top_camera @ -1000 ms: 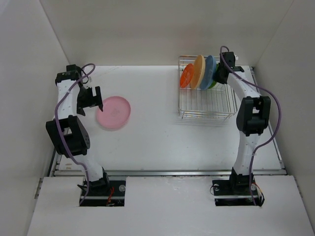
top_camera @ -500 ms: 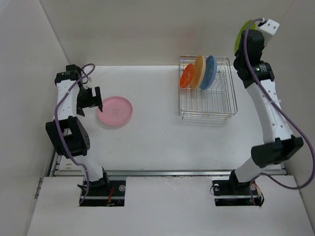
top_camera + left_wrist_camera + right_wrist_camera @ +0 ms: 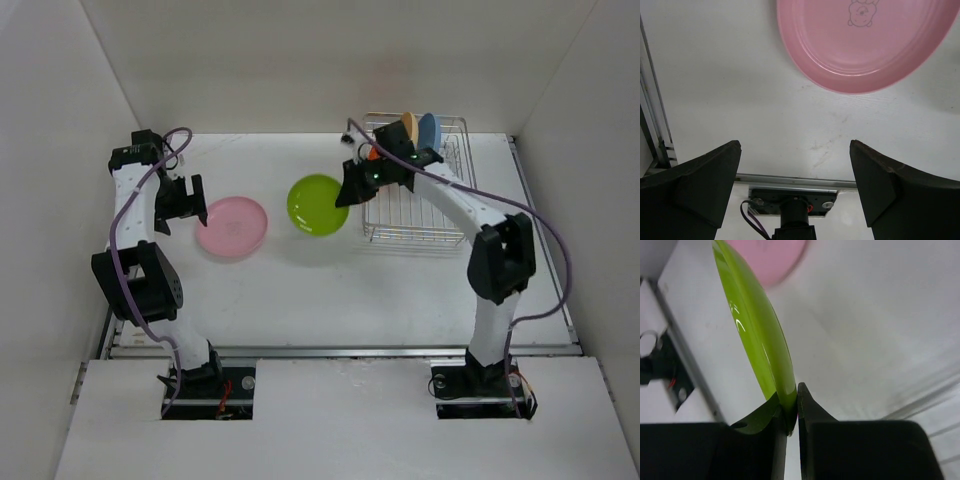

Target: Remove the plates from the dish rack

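Note:
The silver wire dish rack [image 3: 420, 215] stands at the back right and holds the orange-red [image 3: 372, 152], cream-yellow [image 3: 409, 125] and blue [image 3: 429, 127] plates on edge. The pink plate [image 3: 231, 227] lies flat on the table at the left; it also shows in the left wrist view [image 3: 865, 40]. My right gripper [image 3: 347, 193] is shut on the rim of the lime green plate [image 3: 318, 204], holding it above the table left of the rack; the right wrist view shows the plate [image 3: 755, 325] edge-on between the fingers. My left gripper [image 3: 197, 201] is open and empty beside the pink plate's left edge.
White walls close in the table at the back and both sides. A metal rail [image 3: 340, 351] runs along the near edge by the arm bases.
My right arm has swung down from high at the back right and carried the green plate left over the table, to the left of the rack. The left arm has barely moved.

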You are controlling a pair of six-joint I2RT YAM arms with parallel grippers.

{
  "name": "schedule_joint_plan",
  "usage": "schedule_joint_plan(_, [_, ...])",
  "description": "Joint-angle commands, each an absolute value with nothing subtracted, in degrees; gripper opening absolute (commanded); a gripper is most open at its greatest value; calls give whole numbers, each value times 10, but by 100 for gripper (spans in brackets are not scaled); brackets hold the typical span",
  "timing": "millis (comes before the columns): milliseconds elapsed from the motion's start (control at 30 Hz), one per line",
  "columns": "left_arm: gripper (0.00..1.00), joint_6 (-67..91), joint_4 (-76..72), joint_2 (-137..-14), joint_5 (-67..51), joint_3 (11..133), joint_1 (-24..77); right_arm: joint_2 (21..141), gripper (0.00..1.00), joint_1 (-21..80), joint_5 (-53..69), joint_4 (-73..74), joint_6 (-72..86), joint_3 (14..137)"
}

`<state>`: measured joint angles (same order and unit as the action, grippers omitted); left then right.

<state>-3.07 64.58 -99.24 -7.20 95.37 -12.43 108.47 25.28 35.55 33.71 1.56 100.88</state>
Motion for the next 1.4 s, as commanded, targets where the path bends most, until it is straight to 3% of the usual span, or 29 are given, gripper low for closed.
schedule_joint_plan(0, [88, -39, 663, -954, -68, 959, -125, 1107, 0, 269, 511, 395, -27, 1016])
schedule_joint_plan(267, [88, -39, 663, -954, -68, 959, -125, 1239, 7, 294, 423, 457, -27, 1062])
schedule_joint_plan(433, [88, -39, 663, -954, -68, 954, -125, 1289, 20, 294, 367, 469, -8, 1076])
schedule_joint_plan(500, [88, -39, 663, -954, -68, 954, -125, 1295, 34, 294, 349, 469, 8, 1085])
schedule_joint_plan(567, [88, -39, 663, -954, -68, 954, -125, 1295, 34, 294, 317, 469, 13, 1096])
schedule_joint_plan(867, [88, -39, 663, -949, -62, 954, -125, 1182, 66, 294, 135, 482, 49, 1127])
schedule_joint_plan(1067, [88, -39, 663, -949, -56, 959, -120, 1030, 78, 287, -29, 420, 112, 1132])
schedule_joint_plan(1233, [88, -39, 663, -949, -51, 959, -114, 988, 78, 229, -248, 396, 170, 1115])
schedule_joint_plan(1367, [88, -44, 663, -949, -51, 959, -109, 1010, 72, 177, -325, 403, 188, 1124])
